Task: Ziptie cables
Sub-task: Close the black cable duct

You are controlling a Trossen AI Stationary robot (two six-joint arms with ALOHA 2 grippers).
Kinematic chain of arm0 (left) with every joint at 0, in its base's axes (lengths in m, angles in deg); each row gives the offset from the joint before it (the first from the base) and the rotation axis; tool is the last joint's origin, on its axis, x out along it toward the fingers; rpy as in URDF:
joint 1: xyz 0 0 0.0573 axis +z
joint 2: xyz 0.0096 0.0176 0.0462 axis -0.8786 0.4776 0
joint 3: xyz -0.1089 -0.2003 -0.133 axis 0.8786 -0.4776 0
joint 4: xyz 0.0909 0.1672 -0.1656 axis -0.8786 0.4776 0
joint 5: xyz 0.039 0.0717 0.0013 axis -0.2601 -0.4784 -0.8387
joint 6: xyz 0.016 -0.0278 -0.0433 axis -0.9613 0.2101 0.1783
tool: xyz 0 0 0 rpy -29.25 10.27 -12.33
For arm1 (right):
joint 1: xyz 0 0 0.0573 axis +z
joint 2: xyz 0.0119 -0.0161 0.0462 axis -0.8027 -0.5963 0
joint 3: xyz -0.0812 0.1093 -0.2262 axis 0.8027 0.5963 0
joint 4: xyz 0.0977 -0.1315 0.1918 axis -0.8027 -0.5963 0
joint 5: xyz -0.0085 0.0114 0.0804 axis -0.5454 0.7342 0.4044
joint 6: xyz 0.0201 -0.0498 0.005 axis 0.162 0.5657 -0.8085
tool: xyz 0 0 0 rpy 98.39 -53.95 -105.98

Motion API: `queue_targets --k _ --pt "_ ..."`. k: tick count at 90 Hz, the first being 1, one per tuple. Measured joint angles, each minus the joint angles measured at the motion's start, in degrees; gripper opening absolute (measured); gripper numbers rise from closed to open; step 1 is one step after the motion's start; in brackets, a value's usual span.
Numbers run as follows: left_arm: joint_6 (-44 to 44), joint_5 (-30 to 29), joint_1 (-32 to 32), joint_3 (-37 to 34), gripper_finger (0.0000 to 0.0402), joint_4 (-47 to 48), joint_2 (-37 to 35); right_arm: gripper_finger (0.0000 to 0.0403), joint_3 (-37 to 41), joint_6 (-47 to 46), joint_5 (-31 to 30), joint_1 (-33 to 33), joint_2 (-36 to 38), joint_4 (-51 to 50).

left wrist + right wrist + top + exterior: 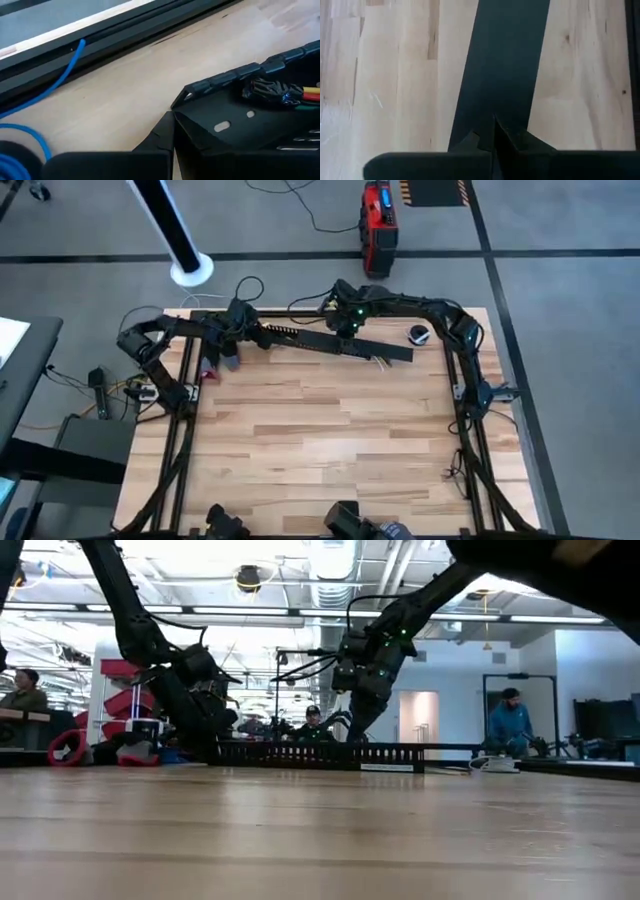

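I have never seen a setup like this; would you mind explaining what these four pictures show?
It is a robot with two dark arms working at a wooden table. One picture looks straight down from above, one looks level across the tabletop, and two come from cameras on the wrists. The left hand is at one end of a slotted black channel, and the right hand is over a flat black strip. The cables, red, yellow and green here, lie along the channel. I cannot tell whether either hand is gripping anything.
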Motion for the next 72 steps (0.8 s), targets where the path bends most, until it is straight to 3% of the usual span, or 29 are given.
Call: queue_targets --k 29,53,72 --pt "0.1 4.4 -0.6 0.2 0.0000 -0.7 0.2 0.0000 -4.9 -2.0 0.2 0.3 2.7 -4.7" --pt "-4.0 2.9 -0.4 3.7 0.0000 3.8 0.1 0.0000 -5.9 -2.4 -9.6 1.2 3.6 -15.8" --pt "-8.6 -3.8 -0.3 4.4 0.0000 6.1 0.1 0.0000 -2.4 -4.9 -15.4 3.3 3.5 -16.2"
